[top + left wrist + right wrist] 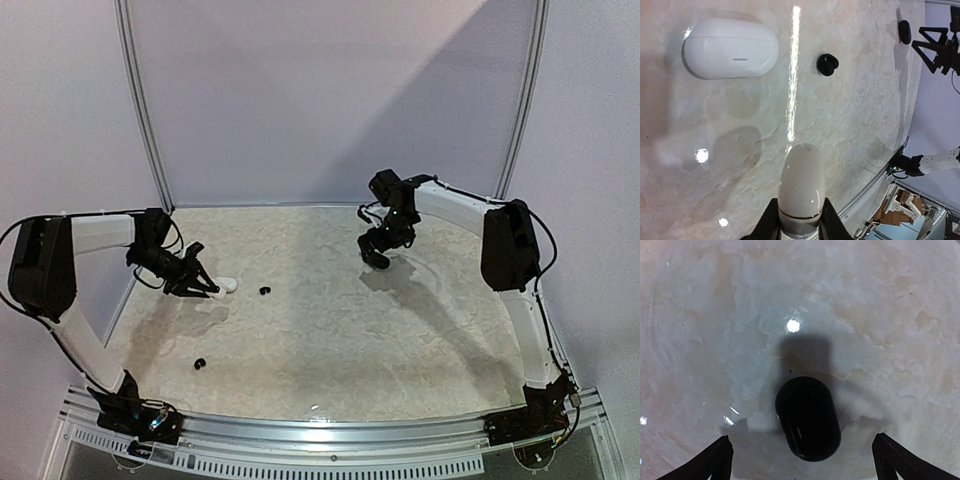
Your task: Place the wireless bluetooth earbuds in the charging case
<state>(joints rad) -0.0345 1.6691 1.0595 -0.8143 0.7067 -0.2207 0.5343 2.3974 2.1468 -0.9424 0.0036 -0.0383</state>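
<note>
Your glossy, marble-patterned table (330, 330) sits before plain lavender walls (330, 100). At left, your left gripper (200, 280) is clamped on a smooth white pebble case (800, 182), and a second white case (730, 48) lies closed beyond it. A tiny black earbud (827, 64) lies loose nearby and another black earbud (199, 363) lies nearer you, so I judge nothing inserted yet. At right, your right gripper (377, 255) hangs spread wide around a rounded black case (807, 417), not touching it.
</note>
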